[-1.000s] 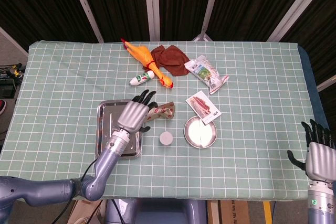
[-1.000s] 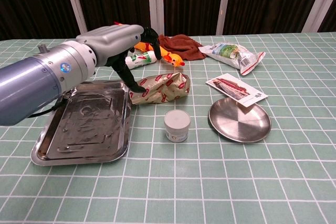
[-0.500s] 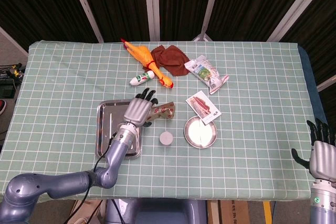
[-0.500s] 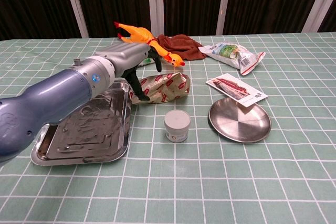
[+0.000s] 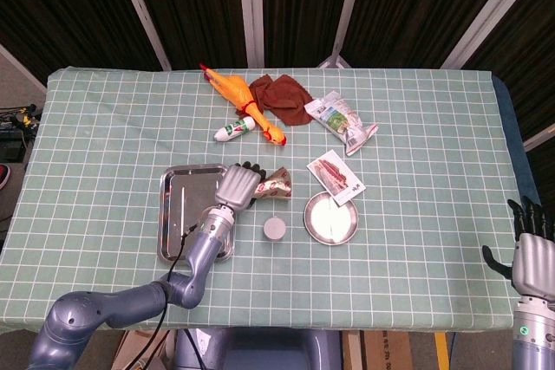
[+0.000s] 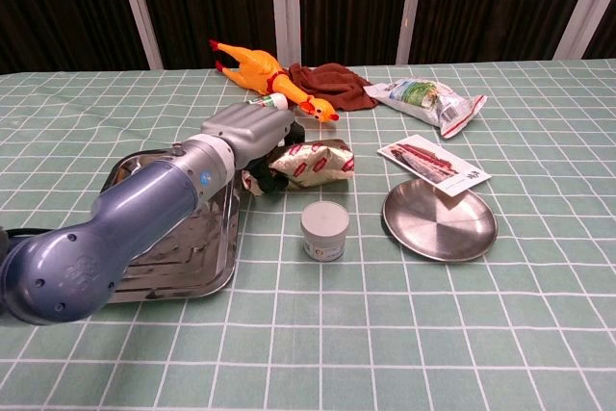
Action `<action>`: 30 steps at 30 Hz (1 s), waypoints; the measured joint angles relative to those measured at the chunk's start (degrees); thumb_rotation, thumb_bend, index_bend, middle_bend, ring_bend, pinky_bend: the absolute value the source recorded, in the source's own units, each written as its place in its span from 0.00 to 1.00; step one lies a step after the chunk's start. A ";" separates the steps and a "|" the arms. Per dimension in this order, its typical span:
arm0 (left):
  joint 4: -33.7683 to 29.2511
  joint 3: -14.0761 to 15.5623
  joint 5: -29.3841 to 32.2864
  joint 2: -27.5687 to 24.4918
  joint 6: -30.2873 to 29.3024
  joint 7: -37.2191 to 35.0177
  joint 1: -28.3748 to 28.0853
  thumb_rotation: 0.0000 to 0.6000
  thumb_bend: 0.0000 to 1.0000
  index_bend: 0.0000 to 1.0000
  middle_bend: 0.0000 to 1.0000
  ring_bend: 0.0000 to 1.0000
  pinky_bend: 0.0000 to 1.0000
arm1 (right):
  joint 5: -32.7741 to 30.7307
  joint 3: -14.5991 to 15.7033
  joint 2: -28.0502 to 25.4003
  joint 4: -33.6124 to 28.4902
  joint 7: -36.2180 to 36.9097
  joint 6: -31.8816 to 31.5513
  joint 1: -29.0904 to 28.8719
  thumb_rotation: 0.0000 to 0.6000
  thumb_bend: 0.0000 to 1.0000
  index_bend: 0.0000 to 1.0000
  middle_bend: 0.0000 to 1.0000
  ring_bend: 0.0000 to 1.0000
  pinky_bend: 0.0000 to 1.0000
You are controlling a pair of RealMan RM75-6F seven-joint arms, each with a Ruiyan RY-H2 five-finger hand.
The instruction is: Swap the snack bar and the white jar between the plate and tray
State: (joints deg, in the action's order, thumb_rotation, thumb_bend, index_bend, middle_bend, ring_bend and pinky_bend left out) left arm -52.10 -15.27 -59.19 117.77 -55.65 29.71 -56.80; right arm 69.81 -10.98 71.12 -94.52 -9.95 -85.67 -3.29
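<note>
Left hand (image 6: 252, 132) fingers curled over the crinkly brown-and-red foil-wrapped snack bar (image 6: 313, 162) beside the steel tray (image 6: 144, 267); grip unconfirmed. Light, soft, slippery: take mid-length across its width.

1. The worktop (image 5: 104, 127) is covered with a pale green cloth that has a white grid pattern.
2. Behind it hangs a dark curtain (image 5: 199, 6) with many vertical folds.
3. Several light metal bars (image 5: 250, 6) stand in front of the curtain, some upright and some slanted.
4. At the left edge a grey floor (image 5: 13, 84) shows, with some cables (image 5: 13, 119) on it.
5. The light is even and soft.
</note>
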 measured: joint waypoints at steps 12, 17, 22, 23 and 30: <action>-2.86 0.51 -8.13 -0.98 -6.53 -5.75 0.65 1.00 0.62 0.51 0.40 0.33 0.51 | 0.02 -0.03 -0.34 -0.17 1.31 0.36 0.10 1.00 0.28 0.15 0.07 0.04 0.00; -14.05 1.32 -8.68 -7.51 -8.86 -2.81 3.28 1.00 0.62 0.49 0.39 0.33 0.51 | 0.69 0.31 -0.52 -0.44 1.34 0.10 0.22 1.00 0.28 0.15 0.07 0.04 0.00; -30.76 3.97 -9.26 -21.12 -13.14 1.22 9.29 1.00 0.61 0.49 0.39 0.33 0.51 | 1.39 0.99 0.05 -1.17 -0.18 -0.10 0.20 1.00 0.28 0.15 0.07 0.04 0.00; -33.30 4.73 -9.66 -24.04 -13.77 1.11 10.62 1.00 0.61 0.49 0.39 0.33 0.51 | 1.54 1.09 0.24 -1.31 -0.51 -0.19 0.18 1.00 0.28 0.15 0.07 0.04 0.00; -37.70 12.36 -16.39 -37.80 -16.33 -6.33 19.77 1.00 0.60 0.49 0.37 0.32 0.50 | 1.83 1.61 1.60 -1.13 -2.26 -0.20 -0.12 1.00 0.28 0.15 0.07 0.04 0.00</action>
State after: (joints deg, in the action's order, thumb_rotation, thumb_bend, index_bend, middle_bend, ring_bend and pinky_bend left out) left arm -89.80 -2.90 -75.57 79.97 -71.98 23.38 -37.04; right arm 71.64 -9.37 72.73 -95.65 -12.21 -85.86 -3.41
